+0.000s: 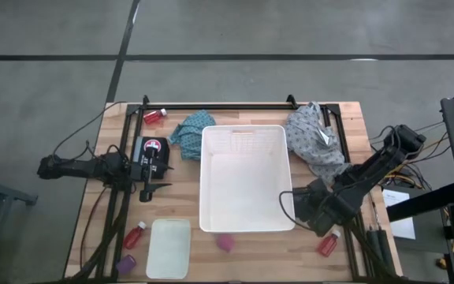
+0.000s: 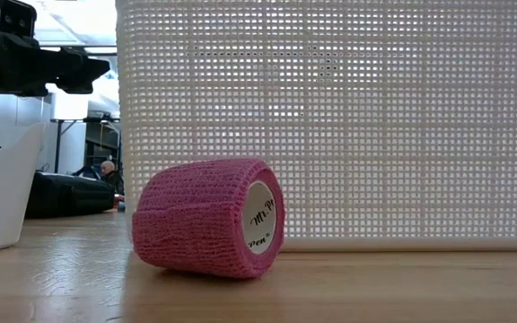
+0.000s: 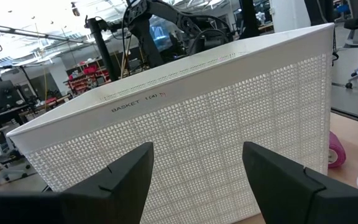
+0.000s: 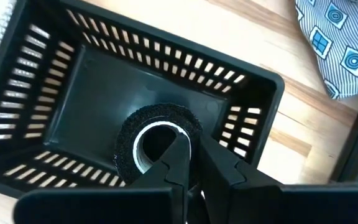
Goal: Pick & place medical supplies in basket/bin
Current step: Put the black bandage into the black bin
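Observation:
The large white basket (image 1: 243, 214) stands mid-table. My left gripper (image 3: 197, 174) waits open and level at its left wall, holding nothing. My right gripper (image 4: 190, 155) points steeply down into a small black slotted basket (image 4: 55, 68) by the white basket's near right corner, shut at a black roll (image 4: 143, 127) with a white core. A pink roll (image 2: 209, 218) lies on its side on the table before the white basket. A teal cloth (image 1: 187, 136) and a grey cloth (image 1: 314, 142) flank its far end. Red bottles (image 1: 135, 234) (image 1: 329, 243) (image 1: 154, 116) lie about. My right gripper comes from above, pointing steeply down, with its shut fingertips on the black roll's wall (image 4: 194, 127), at the side of the ring nearest the fingers. One tip seems to stand in the white core and one outside. The tips hide the contact. Whether the roll rests on the basket's floor I cannot tell.
A small shallow translucent tray (image 1: 169, 248) lies at the near left, with a purple roll (image 1: 126, 262) beside it. A black frame rail (image 1: 219, 106) runs along the far edge. Bare wood shows between the tray and the pink roll (image 1: 225, 243).

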Controlling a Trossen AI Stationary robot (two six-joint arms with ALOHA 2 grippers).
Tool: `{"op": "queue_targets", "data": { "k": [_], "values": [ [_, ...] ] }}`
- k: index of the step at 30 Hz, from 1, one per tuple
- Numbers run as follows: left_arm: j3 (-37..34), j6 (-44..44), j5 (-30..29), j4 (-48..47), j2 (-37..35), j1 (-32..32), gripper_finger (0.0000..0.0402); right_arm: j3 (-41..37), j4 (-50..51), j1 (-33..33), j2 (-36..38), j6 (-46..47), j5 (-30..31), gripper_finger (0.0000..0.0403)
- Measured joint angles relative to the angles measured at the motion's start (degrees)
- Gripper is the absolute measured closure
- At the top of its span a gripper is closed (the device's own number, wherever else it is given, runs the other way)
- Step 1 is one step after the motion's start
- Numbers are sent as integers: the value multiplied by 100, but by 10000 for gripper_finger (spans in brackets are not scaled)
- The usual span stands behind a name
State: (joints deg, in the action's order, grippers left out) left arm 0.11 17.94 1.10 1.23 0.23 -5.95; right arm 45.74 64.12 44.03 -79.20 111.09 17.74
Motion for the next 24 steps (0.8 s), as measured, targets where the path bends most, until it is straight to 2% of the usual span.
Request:
{"op": "queue_targets", "data": {
  "k": [9, 18, 24],
  "values": [
    [1, 1, 0, -1, 2, 0, 149, -13, 2, 0, -2, -2, -7, 376],
    [0, 0, 0, -1, 2, 0, 149, -13, 47, 0, -2, -2, 5, 319],
    [-1, 1, 0, -1, 2, 1, 148, -13, 48, 0, 0, -2, 22, 306]
  ]
}}
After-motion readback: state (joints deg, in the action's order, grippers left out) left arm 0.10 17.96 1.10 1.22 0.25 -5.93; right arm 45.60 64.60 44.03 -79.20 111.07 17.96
